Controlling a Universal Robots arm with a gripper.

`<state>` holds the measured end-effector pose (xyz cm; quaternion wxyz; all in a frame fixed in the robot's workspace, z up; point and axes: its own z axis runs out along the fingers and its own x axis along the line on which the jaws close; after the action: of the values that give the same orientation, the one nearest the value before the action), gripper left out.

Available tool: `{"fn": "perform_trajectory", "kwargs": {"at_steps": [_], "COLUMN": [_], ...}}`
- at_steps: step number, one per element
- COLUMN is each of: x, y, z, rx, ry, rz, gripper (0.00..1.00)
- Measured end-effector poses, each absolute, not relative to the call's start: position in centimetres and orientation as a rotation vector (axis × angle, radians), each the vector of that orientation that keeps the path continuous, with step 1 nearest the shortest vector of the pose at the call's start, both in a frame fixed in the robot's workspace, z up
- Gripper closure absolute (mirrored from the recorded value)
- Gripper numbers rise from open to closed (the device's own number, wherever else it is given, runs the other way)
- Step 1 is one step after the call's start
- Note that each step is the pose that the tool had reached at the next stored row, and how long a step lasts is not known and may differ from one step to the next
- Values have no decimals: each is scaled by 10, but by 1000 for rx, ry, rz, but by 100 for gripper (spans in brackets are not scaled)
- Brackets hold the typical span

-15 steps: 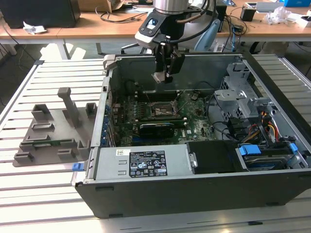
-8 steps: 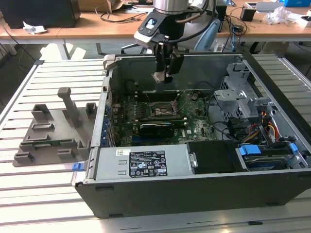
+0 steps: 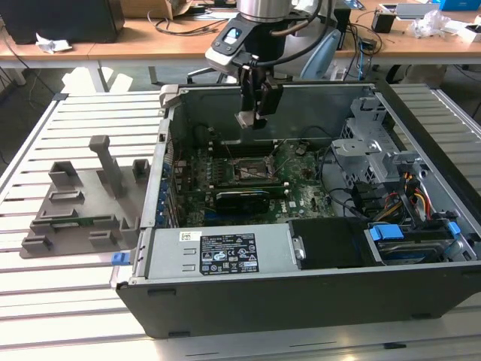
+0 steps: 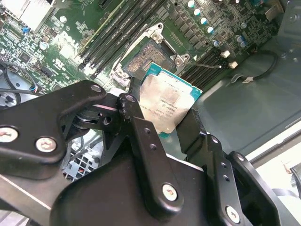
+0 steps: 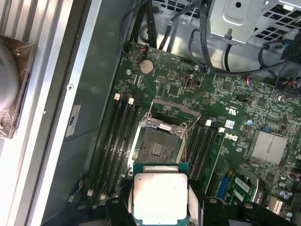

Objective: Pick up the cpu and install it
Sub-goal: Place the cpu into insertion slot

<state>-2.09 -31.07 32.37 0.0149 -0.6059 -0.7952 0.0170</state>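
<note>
My gripper hangs above the open computer case, shut on the cpu. The cpu is a flat square chip with a silver top and green edge; both wrist views show it clamped between the black fingers at its two sides: cpu, cpu. Below it on the green motherboard lies the open socket with its metal frame raised. The cpu is apart from the socket, held in the air a little to one side of it.
A grey plastic tray with upright holders sits on the slatted table at the exterior view's left. Inside the case are memory slots, a drive cage, cables and a power supply. Desks stand behind.
</note>
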Motion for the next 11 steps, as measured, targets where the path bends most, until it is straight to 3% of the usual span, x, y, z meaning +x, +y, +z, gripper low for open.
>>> {"fn": "perform_trajectory", "kwargs": {"at_steps": [11], "x": [-21], "y": [-311], "z": [324], "rx": [-1946], "ry": [-2427], "rz": [52], "gripper": [45]}}
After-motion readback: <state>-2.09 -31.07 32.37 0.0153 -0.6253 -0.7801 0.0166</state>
